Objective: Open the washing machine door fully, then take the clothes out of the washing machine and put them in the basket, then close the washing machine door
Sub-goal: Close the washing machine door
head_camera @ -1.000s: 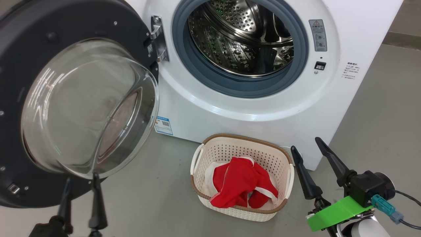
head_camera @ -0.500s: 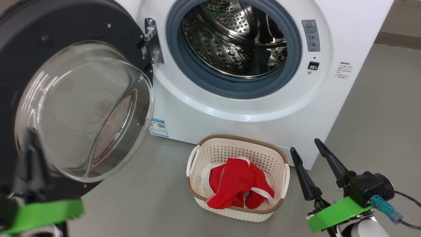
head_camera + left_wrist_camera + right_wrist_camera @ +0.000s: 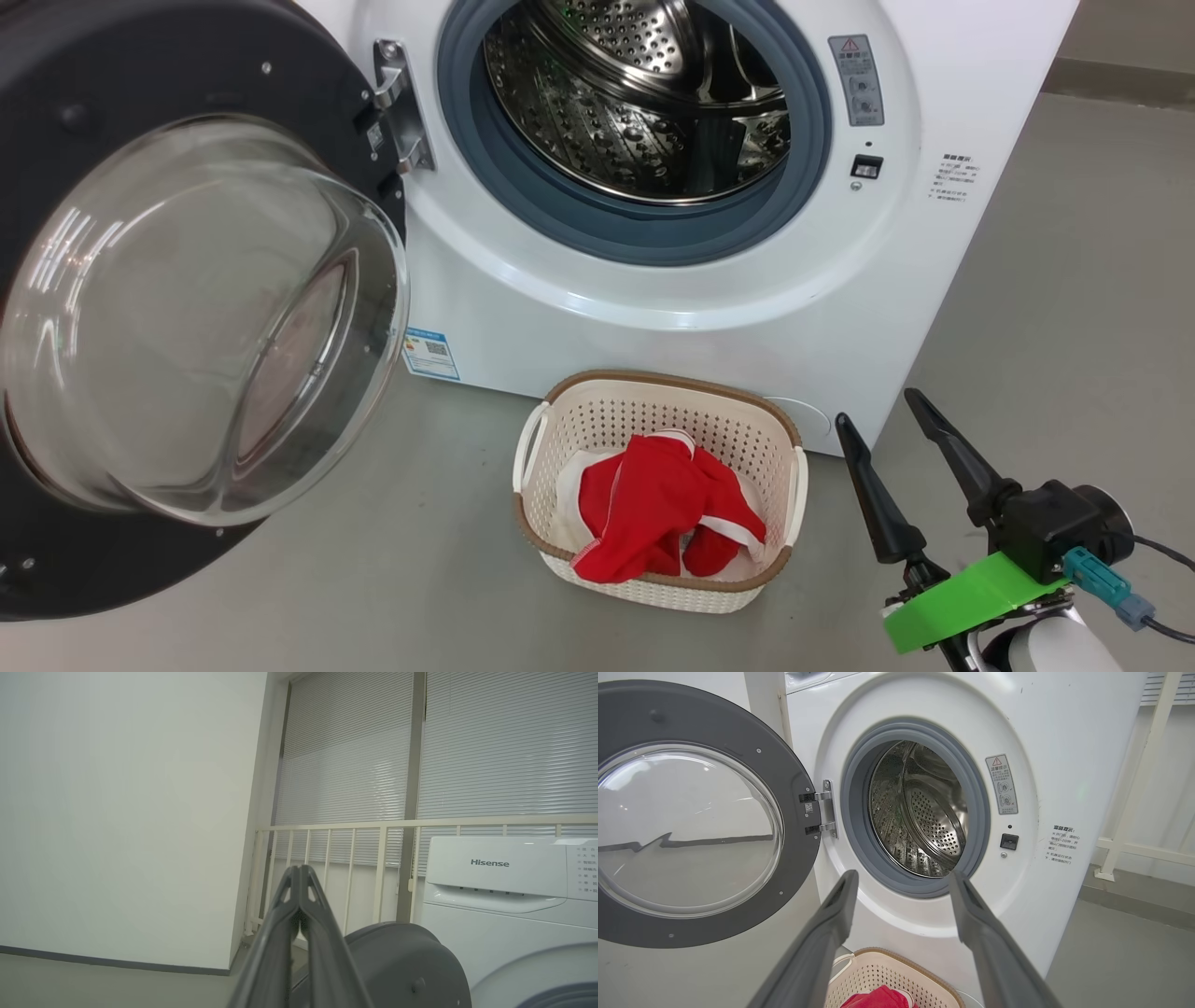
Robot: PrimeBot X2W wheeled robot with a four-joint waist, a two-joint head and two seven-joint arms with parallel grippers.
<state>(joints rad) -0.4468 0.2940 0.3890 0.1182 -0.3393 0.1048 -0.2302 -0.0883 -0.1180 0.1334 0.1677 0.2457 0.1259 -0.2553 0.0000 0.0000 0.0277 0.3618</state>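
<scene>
The clothes (image 3: 667,513) lie bunched in the basket (image 3: 672,379), red fabric with white trim heaped against its near wall. The basket stands on the grey floor (image 3: 448,560), close in front of the washing machine's lower front. Just to its right hangs the right end effector (image 3: 878,408), released, its two dark fingers spread wide with nothing between them, tips aimed towards the machine. The washing machine door (image 3: 56,75) is swung wide open on the left, its bulging glass bowl (image 3: 187,317) facing outward, and hangs from a metal hinge (image 3: 397,107) at the left edge of the opening. Behind the basket, the washing machine (image 3: 653,317) shows its grey rubber ring (image 3: 635,238) and bare steel drum (image 3: 635,121). A warning sticker (image 3: 857,79) sits right of the opening. The left end effector (image 3: 299,870) is clenched on nothing, raised above the door's outer side, pointing towards a pale wall (image 3: 126,812) and window blinds (image 3: 345,756).
</scene>
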